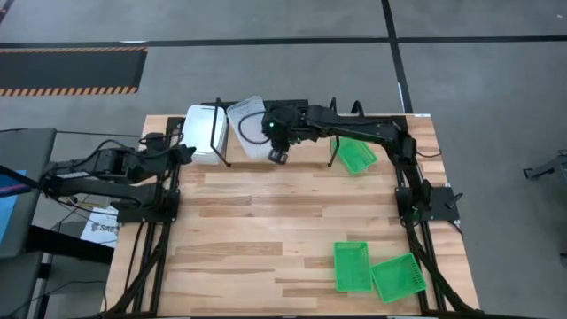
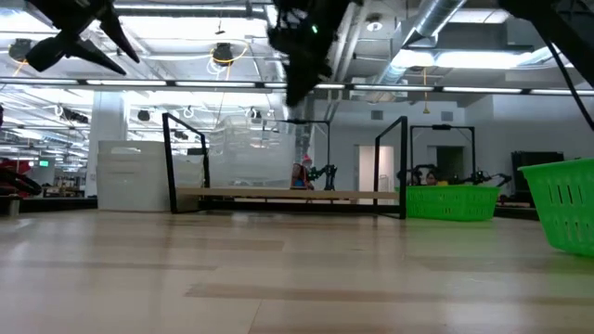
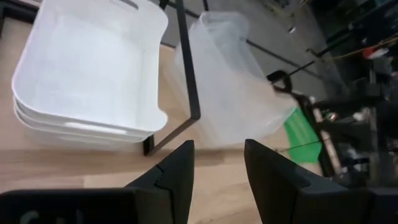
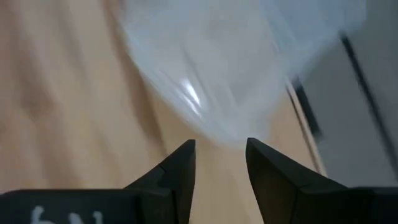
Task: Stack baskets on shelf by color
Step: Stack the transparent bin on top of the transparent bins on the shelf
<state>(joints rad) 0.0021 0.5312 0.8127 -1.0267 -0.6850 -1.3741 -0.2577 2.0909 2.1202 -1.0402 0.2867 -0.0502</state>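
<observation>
A clear basket [image 1: 248,127] sits askew on the left part of the shelf [image 2: 288,193]; the left wrist view shows this clear basket [image 3: 230,81] tilted behind a black shelf leg [image 3: 189,74]. My right gripper [image 1: 279,152] hovers open just on the near side of it, and the clear basket [image 4: 230,68] lies beyond its fingertips [image 4: 221,152]. A stack of white baskets [image 1: 205,133] rests on the tabletop off the shelf's left end. My left gripper [image 3: 219,163] waits open at the table's left, aimed at the white stack [image 3: 87,68].
One green basket [image 1: 355,156] lies by the shelf's right end. Two more green baskets [image 1: 353,266] [image 1: 397,276] lie near the table's front right corner. Bare wooden tabletop [image 1: 266,221] stretches between the shelf and the near edge.
</observation>
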